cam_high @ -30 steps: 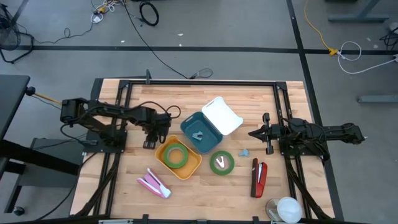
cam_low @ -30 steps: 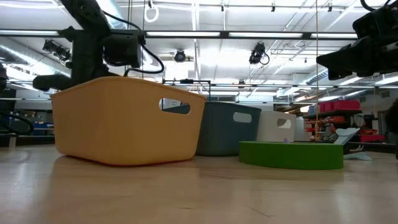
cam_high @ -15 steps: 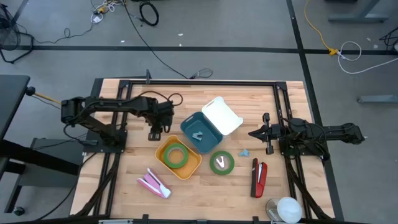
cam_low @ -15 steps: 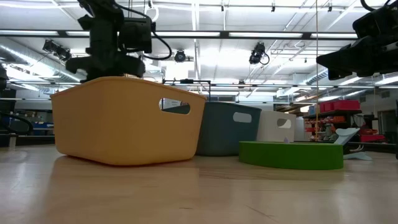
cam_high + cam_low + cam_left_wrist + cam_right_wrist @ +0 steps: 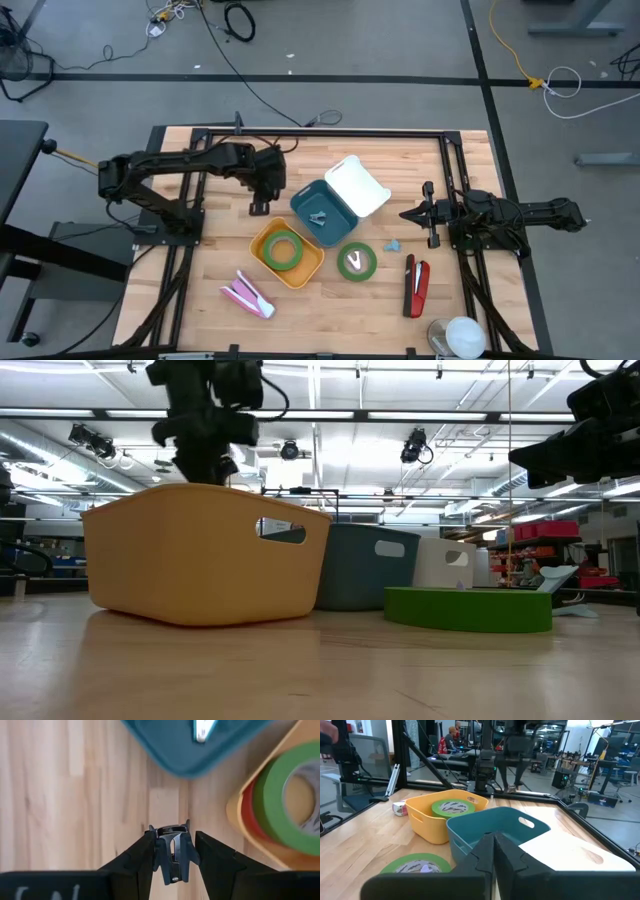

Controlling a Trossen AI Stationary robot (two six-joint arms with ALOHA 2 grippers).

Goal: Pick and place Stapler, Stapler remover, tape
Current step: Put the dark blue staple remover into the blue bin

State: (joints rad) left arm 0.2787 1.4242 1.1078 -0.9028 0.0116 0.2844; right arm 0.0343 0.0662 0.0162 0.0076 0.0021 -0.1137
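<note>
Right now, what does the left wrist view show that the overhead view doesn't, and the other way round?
Only the left wrist view shows a staple remover clamped in the left claw. Only the overhead view shows the red stapler, the white bin, the pink item and the right claw. Both show the teal bin, the yellow bin and its green tape.

Even, bright overhead light falls on the wooden table [image 5: 330, 300], seen from above with soft, short shadows and no glare. At table height, ceiling strip lights [image 5: 400, 415] burn white and turn the arms to silhouettes; the near tabletop blurs. In the left wrist view the fingers [image 5: 220, 865] are dark and sharp against the blurred wood grain.
</note>
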